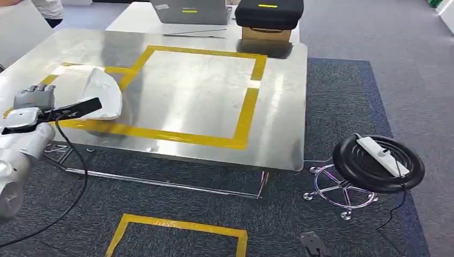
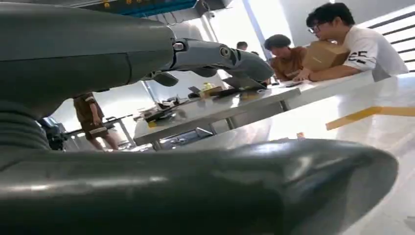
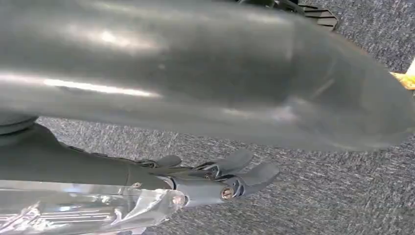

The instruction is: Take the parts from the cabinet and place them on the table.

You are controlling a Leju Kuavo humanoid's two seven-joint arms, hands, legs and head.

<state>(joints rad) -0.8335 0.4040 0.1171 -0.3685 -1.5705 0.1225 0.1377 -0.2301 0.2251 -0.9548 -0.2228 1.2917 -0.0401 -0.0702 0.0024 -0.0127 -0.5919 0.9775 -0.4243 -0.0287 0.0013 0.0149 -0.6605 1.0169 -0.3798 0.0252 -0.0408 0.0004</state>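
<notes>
A white curved part [image 1: 103, 92] lies on the steel table [image 1: 198, 101], over the left side of the yellow tape square [image 1: 243, 115]. My left hand [image 1: 35, 99] hovers at the table's left front edge, just beside the part. In the left wrist view that left hand [image 2: 210, 105] has its thumb [image 2: 254, 181] and fingers [image 2: 220, 54] wide apart with nothing between them. My right hand [image 3: 215, 161] hangs over grey carpet, its fingers [image 3: 235, 181] stretched out and apart from the thumb [image 3: 274, 93]. Crinkled clear plastic [image 3: 83, 208] lies along the fingers' outer side, not between fingers and thumb.
A black case on a cardboard box [image 1: 267, 21] stands at the table's far edge. A black round stool [image 1: 377, 163] carrying a white power strip sits right of the table. Yellow tape [image 1: 176, 230] marks the carpet in front. People [image 2: 342, 44] lean on a far counter.
</notes>
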